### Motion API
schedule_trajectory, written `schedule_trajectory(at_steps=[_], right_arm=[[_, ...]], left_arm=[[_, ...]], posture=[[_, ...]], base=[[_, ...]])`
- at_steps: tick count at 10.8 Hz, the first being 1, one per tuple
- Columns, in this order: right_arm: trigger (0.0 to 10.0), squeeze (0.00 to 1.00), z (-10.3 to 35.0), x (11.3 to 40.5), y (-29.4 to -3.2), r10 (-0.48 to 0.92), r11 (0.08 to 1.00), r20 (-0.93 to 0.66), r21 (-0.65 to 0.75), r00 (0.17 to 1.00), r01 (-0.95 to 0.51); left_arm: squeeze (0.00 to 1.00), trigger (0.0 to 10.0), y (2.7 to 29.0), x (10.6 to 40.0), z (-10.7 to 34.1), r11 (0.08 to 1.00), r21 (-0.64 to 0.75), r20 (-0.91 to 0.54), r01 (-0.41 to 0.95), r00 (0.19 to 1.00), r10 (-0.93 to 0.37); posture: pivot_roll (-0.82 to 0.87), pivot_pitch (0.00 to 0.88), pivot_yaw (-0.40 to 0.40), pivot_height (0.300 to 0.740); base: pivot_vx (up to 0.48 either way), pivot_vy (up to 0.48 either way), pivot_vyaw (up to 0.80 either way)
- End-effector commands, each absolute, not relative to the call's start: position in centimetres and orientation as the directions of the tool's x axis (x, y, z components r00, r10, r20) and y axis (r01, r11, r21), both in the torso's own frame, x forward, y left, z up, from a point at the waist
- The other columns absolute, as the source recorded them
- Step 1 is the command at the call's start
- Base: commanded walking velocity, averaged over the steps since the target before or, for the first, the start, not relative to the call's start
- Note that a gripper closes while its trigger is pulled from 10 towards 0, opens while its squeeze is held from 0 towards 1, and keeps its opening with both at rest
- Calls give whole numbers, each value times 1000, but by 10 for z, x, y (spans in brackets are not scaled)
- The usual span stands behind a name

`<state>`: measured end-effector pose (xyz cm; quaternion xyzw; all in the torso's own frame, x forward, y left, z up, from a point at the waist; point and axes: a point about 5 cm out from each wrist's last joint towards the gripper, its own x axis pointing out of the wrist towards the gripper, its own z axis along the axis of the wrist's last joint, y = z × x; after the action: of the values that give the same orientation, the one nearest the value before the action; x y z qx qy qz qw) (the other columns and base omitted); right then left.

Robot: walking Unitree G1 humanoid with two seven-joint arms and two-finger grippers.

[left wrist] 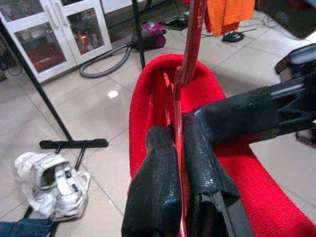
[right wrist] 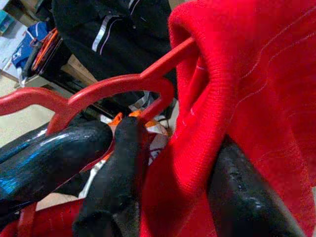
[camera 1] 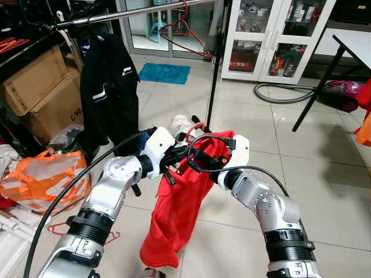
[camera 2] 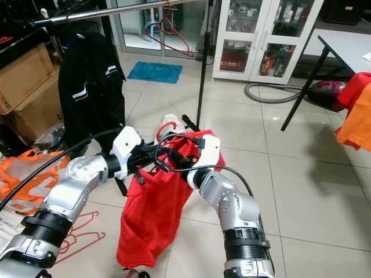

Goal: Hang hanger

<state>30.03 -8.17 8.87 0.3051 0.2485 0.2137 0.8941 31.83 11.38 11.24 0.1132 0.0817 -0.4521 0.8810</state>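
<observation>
A: So what's the left hand (left wrist: 180,148) doing?
B: Clamped on the red hanger (left wrist: 183,79), pads either side. Right hand (right wrist: 168,163) meets it, pinching the red shirt (camera 1: 177,208) draped below.
A: And the rail?
B: Clothes rail (camera 1: 127,13) sits up beyond both hands, black jacket (camera 1: 107,87) on it.

Black jacket (camera 1: 107,87) crowds rail (camera 1: 124,14); right stretch bare.

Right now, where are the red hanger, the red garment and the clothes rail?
red hanger (right wrist: 113,86), right wrist view, on its curved neck.
red garment (camera 1: 177,214), left eye view, on the hanging cloth.
clothes rail (camera 1: 133,13), left eye view, on the horizontal metal bar.
</observation>
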Motion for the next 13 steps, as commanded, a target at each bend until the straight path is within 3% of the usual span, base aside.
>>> schedule_trajectory(at_steps=[1,6,13], right_arm=[[0,0,91,302,-82,530,729,-308,642,790,-239],[0,0,95,305,-93,504,738,-279,631,817,-239],[0,0,150,326,-134,413,742,-107,615,904,-266]], left_arm=[[0,10000,110,319,123,554,135,-198,821,570,-797],[0,10000,114,315,120,533,135,-225,835,550,-804],[0,10000,128,308,97,487,149,-368,861,505,-780]], posture=[[-53,0,24,740],[-52,0,21,740],[-54,0,30,740]], base=[[0,0,0],[0,0,0],[0,0,0]])
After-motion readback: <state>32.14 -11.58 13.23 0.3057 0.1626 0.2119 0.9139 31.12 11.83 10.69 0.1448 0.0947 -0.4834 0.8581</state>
